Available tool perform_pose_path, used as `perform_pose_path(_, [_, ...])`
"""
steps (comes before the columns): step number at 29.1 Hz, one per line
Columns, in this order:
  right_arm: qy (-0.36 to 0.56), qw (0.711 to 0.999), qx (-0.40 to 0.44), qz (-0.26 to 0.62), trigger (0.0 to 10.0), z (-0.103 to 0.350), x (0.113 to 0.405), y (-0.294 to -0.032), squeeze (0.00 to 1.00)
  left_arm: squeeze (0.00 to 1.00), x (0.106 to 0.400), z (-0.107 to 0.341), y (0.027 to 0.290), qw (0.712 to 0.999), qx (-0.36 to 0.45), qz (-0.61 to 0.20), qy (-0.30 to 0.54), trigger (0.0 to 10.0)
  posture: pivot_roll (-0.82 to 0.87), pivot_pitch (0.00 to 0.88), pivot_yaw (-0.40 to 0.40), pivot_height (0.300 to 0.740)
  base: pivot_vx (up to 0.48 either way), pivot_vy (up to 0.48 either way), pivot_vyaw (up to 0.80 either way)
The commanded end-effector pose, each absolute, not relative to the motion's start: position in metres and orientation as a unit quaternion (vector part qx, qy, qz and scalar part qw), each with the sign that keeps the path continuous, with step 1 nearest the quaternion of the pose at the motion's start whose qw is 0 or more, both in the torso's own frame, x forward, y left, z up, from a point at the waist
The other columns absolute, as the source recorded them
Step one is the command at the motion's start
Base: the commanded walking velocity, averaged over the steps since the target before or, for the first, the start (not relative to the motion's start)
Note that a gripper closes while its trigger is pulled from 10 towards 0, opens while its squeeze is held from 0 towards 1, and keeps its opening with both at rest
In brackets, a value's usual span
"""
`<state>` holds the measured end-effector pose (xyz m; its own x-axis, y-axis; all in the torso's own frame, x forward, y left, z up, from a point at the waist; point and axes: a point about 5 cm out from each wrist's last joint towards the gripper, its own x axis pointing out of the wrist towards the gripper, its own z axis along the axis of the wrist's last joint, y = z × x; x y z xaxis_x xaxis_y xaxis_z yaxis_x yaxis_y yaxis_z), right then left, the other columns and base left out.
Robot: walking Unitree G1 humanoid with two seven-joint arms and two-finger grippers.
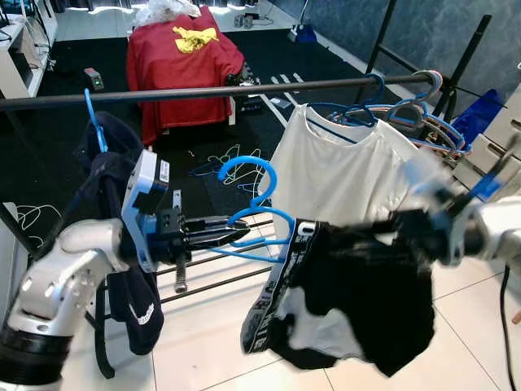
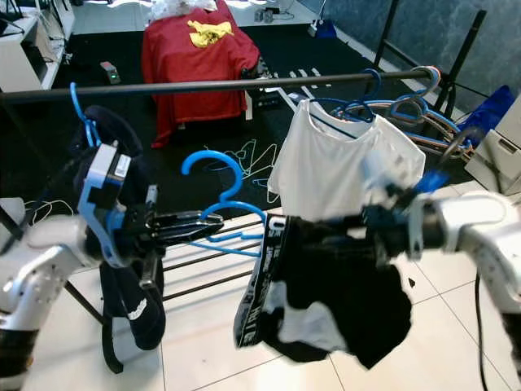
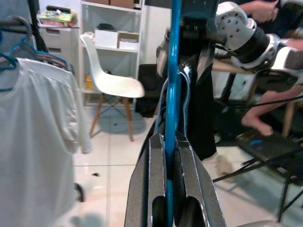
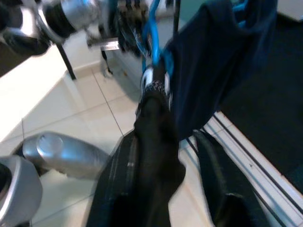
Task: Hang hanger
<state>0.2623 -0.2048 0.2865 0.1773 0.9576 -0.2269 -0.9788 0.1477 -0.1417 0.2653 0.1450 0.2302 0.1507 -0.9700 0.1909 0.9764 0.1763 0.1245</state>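
Left gripper, forearm raised and reaching rightward, jaws clamped tight. Right gripper, arm extended leftward at similar height, motion-blurred, jaws open.

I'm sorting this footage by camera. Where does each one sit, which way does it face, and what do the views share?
Left eye view: on the head, looking forward and down at the clothes rail; both silver arms show.
Right eye view: its stereo twin, same scene.
Left wrist view: looks along the left gripper, jaws shut on the blue hanger.
Right wrist view: looks along the right gripper, open around the black garment.
Shared: all four show the blue hanger; the white T-shirt appears in three.
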Motion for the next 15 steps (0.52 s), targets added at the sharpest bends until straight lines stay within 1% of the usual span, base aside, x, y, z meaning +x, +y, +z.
perform_pose_path(1, [0.025,0.747,-0.110,0.655,10.0,0.292,0.260,-0.204,1.00,0.00,0.260,0.233,0.135,0.743,-0.029,-0.656,-0.126,0.0,-0.06,0.100,-0.043,0.740,0.000,0.000,0.00])
perform_pose_path(6, [0.012,0.746,-0.100,0.658,10.0,0.299,0.258,-0.209,1.00,0.00,0.261,0.230,0.135,0.750,-0.040,-0.648,-0.126,0.0,-0.06,0.104,-0.046,0.740,0.000,0.000,0.00])
perform_pose_path(8, [0.010,0.749,-0.091,0.657,10.0,0.301,0.254,-0.217,1.00,0.00,0.263,0.230,0.140,0.759,-0.044,-0.638,-0.128,0.0,-0.06,0.110,-0.049,0.740,0.000,0.000,0.00])
perform_pose_path(11, [0.009,0.748,-0.078,0.659,10.0,0.302,0.251,-0.220,1.00,0.00,0.265,0.232,0.143,0.765,-0.045,-0.629,-0.132,0.0,-0.06,0.110,-0.049,0.740,0.000,0.000,0.00])
perform_pose_path(13, [0.027,0.745,-0.060,0.664,10.0,0.293,0.244,-0.221,1.00,0.00,0.269,0.238,0.149,0.776,-0.049,-0.612,-0.144,0.0,-0.06,0.116,-0.046,0.740,0.000,0.000,0.00])
perform_pose_path(15, [0.042,0.742,-0.057,0.666,10.0,0.285,0.240,-0.220,1.00,0.00,0.271,0.242,0.151,0.780,-0.052,-0.605,-0.152,0.0,-0.06,0.118,-0.044,0.740,0.000,0.000,0.00])
